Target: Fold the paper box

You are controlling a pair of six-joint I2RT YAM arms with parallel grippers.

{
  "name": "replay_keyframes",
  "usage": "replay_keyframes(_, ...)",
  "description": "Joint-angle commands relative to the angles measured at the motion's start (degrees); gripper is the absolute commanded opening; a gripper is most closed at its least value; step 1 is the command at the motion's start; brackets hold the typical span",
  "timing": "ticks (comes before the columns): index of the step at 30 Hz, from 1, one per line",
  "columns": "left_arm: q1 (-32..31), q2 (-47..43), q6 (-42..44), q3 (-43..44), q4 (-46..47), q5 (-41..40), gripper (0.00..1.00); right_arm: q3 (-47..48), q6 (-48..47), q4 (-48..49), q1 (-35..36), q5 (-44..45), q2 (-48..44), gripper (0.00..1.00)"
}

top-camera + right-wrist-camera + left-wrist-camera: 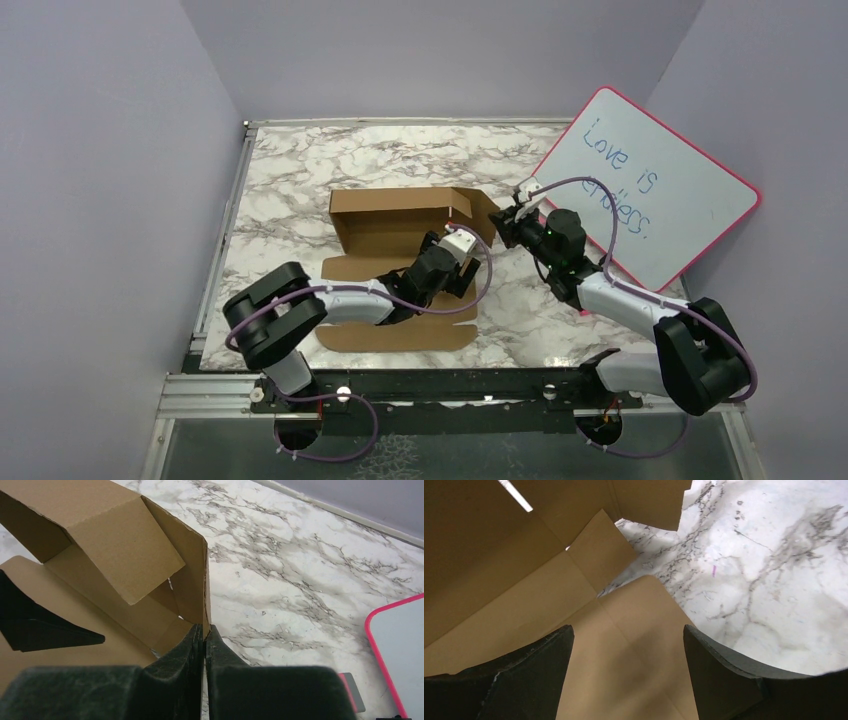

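Observation:
The paper box (395, 235) is a brown cardboard sheet, partly raised, at the table's middle. Its back wall stands up and its right side flap (192, 585) is lifted. The front part (400, 335) lies flat. My right gripper (205, 630) is shut on the near edge of that right side flap, pinching the thin cardboard between its fingers. In the overhead view it (505, 222) sits at the box's right end. My left gripper (626, 640) is open, hovering low over the box floor (624, 645) with nothing between its fingers (539, 660); overhead it (450, 248) is inside the box.
A pink-rimmed whiteboard (650, 190) with blue writing leans against the right wall, close behind my right arm. The marble tabletop (300, 170) has a metal rail along its left edge and purple walls on three sides.

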Motion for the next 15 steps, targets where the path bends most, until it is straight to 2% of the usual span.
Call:
replay_keyframes(1,-0.21,5.88,4.46,2.43,10.94,-5.0,0.8,1.11,-2.93,-0.1,-0.22,-3.71,-1.34,0.08)
replay_keyframes(9,-0.23,16.56,10.48,5.34,21.54,-12.62,0.78,0.8,-4.29,-0.86,-0.13,-4.33,-2.23,0.01)
replay_keyframes(15,-0.19,20.84,12.14,8.0,25.0,-18.13,0.73,1.39,-4.84,-2.03,-0.17,-4.69,-1.96,0.01)
